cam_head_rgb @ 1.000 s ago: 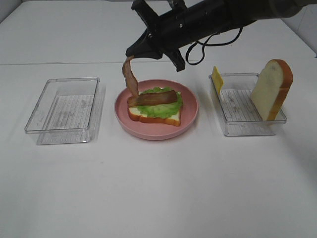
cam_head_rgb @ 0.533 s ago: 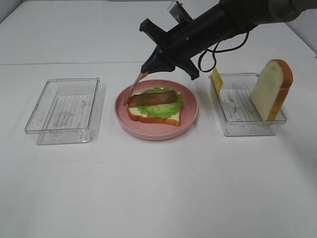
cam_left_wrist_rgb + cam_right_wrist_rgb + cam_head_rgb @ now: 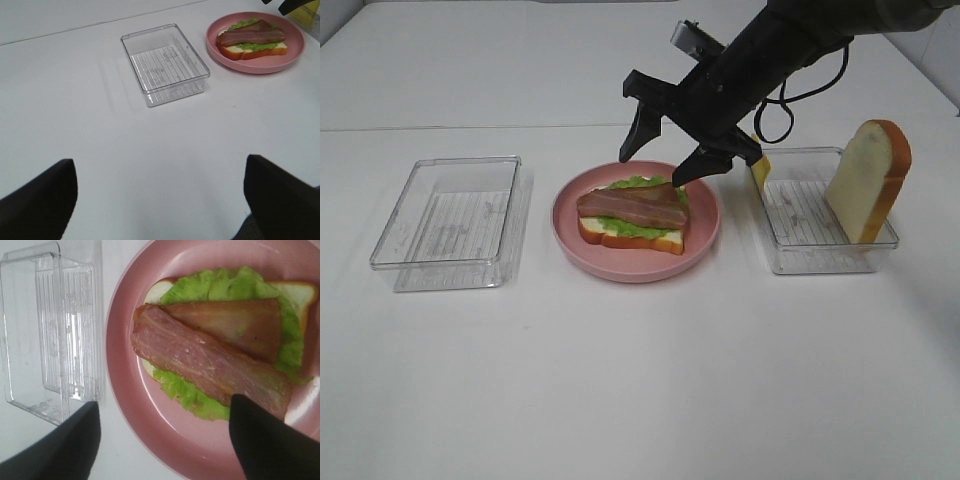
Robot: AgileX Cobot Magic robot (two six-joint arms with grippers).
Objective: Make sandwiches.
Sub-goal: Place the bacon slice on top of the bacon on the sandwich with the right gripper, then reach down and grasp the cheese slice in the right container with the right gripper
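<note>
An open-faced sandwich point(image 3: 632, 215) lies on the round pink plate point(image 3: 705, 238): a bread slice, green lettuce point(image 3: 235, 285) and two brown bacon strips point(image 3: 210, 357), one crossing the other. My right gripper point(image 3: 657, 162) hovers open just above the plate's far side, with nothing between its fingers point(image 3: 65, 445). A second bread slice point(image 3: 868, 180) leans upright in the right tray point(image 3: 815, 255), and a yellow cheese slice point(image 3: 758, 158) stands at that tray's left end. My left gripper point(image 3: 160, 200) stays open and empty over bare table; from its view the sandwich point(image 3: 252, 39) is far off.
An empty clear tray point(image 3: 450, 220) sits left of the plate and shows in both wrist views point(image 3: 165, 62) point(image 3: 45, 340). The white table stretches wide toward the front.
My right gripper moved right and down over the plate, opened and let go of the hanging bacon strip, which now lies across the first strip on the sandwich.
</note>
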